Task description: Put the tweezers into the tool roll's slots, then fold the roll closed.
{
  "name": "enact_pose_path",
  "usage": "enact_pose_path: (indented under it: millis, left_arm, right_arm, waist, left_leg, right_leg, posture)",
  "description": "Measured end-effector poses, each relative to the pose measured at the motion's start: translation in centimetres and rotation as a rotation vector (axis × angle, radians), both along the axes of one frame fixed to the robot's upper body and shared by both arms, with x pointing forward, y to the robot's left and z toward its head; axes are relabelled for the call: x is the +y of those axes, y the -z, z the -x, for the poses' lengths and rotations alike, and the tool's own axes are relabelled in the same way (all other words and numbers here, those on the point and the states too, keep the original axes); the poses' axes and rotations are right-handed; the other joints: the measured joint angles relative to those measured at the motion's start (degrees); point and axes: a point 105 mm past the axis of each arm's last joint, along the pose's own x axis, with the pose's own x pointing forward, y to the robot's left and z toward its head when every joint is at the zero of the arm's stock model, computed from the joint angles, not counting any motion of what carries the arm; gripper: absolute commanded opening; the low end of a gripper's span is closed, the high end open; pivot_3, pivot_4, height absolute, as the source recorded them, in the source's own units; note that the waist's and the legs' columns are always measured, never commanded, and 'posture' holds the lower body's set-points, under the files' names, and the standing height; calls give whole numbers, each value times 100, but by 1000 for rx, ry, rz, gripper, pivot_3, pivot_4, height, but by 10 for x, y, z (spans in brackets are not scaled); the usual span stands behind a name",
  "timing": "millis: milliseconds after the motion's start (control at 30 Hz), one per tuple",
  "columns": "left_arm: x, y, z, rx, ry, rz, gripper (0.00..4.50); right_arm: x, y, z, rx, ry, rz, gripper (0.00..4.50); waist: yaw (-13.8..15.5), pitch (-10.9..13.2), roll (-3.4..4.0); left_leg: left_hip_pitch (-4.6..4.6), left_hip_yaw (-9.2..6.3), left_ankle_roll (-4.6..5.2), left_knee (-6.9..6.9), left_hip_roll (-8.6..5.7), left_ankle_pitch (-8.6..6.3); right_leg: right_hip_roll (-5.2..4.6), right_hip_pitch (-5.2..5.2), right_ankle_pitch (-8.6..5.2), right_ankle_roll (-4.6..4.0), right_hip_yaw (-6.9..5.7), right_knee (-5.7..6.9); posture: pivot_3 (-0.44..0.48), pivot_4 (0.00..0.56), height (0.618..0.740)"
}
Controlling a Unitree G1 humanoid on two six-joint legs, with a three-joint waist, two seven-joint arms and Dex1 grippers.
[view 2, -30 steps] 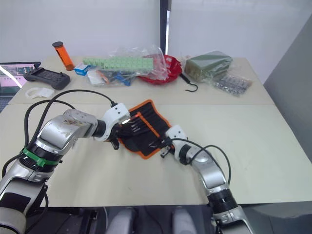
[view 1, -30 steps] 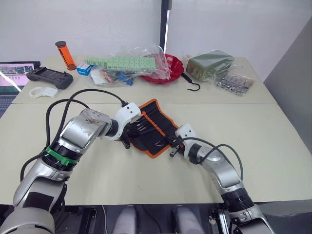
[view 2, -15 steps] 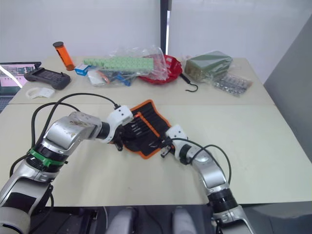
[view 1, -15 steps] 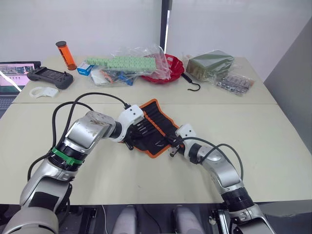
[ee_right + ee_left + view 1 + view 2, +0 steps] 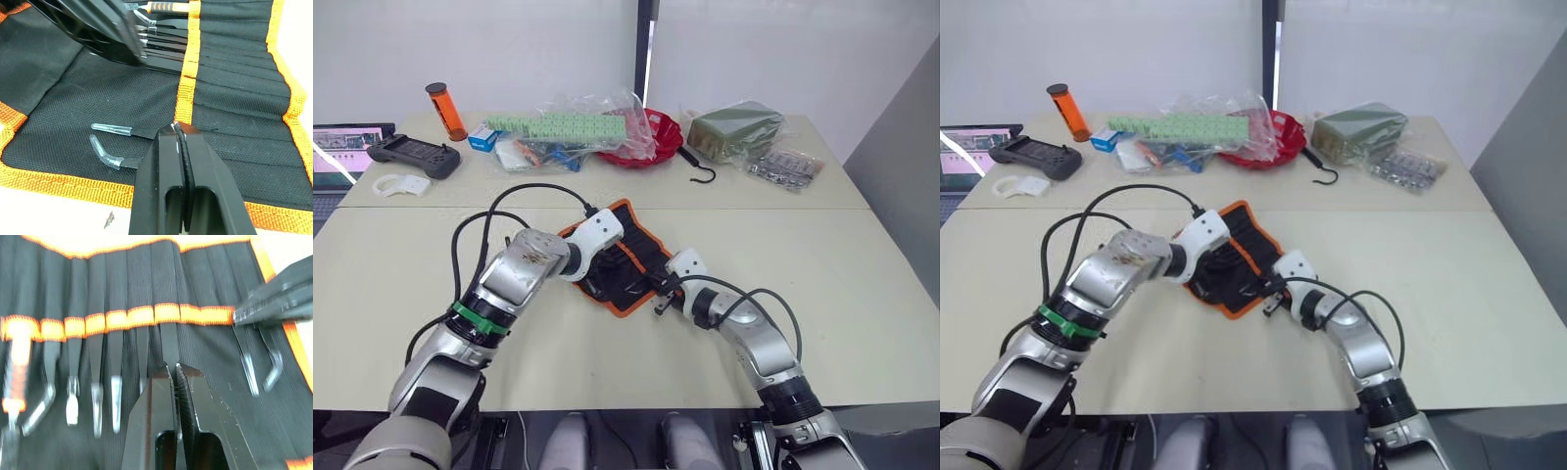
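The tool roll (image 5: 644, 245) lies open on the table, black with orange trim. Its slots (image 5: 122, 316) run along an orange stitched band, and several tweezers (image 5: 95, 382) with clear-capped tips sit in them. My left gripper (image 5: 174, 366) is over the roll's middle, shut on the end of one tweezer (image 5: 169, 345) whose other end is under the band. Two more tweezers (image 5: 113, 129) sit in slots near the roll's end. My right gripper (image 5: 179, 126) is shut, its tips resting on the orange band (image 5: 188, 73) at the roll's right end; whether it pinches the fabric I cannot tell.
Along the far edge of the table are a red bowl (image 5: 658, 135), a black hook (image 5: 703, 170), plastic bags of parts (image 5: 570, 132), a green packet (image 5: 734, 127), an orange bottle (image 5: 443, 110) and a black controller (image 5: 413, 155). A laptop (image 5: 337, 147) is at the far left.
My left arm has swung to the right, from the roll's left edge to over its middle. The right gripper has stayed at the roll's right end.
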Motion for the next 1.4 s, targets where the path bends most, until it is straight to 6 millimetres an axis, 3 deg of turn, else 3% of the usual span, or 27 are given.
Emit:
enact_pose_path:
  millis: [600,700,867,1033,1233,1400]
  left_arm:
    - [-15,13,-19,-39,64,16,32]
    - [-15,11,-19,-29,70,23,1053]
    - [-10,-10,-15,-21,75,89,2720]
    - [16,-31,-12,-49,20,126,4401]
    - [60,-46,-7,-93,-97,221,4470]
    - [110,-54,0,-185,-238,230,4470]
  right_arm:
    - [-1,1,1,-1,15,-2,0]
    - [-1,1,1,-2,13,-2,0]
    - [0,1,2,-2,8,-2,0]
    - [-1,1,1,0,14,-4,0]
    - [-2,1,-1,9,26,-26,0]
    - [-2,2,-1,12,31,-41,0]
  waist:
    - [33,0,0]
    - [28,0,0]
    - [-5,0,1]
    - [-10,-1,1]
    - [-12,-1,1]
    - [-12,-1,1]
  left_leg:
    - [0,-4,0,11,-5,0]
    - [0,-4,0,11,-5,0]
    - [0,-6,1,5,-4,0]
    - [1,-6,0,4,-4,0]
    - [5,-6,0,5,-2,0]
    - [8,-7,0,3,0,0]
  right_leg:
    - [-1,9,2,5,-1,0]
    - [-1,8,2,6,-1,0]
    - [0,7,1,7,-1,-1]
    - [0,8,1,7,0,0]
    - [0,9,1,6,-1,2]
    - [0,9,2,6,0,2]
  posture:
    - [0,150,740]
    - [0,150,740]
    - [0,150,740]
    - [0,150,740]
    - [0,150,740]
    - [0,150,740]
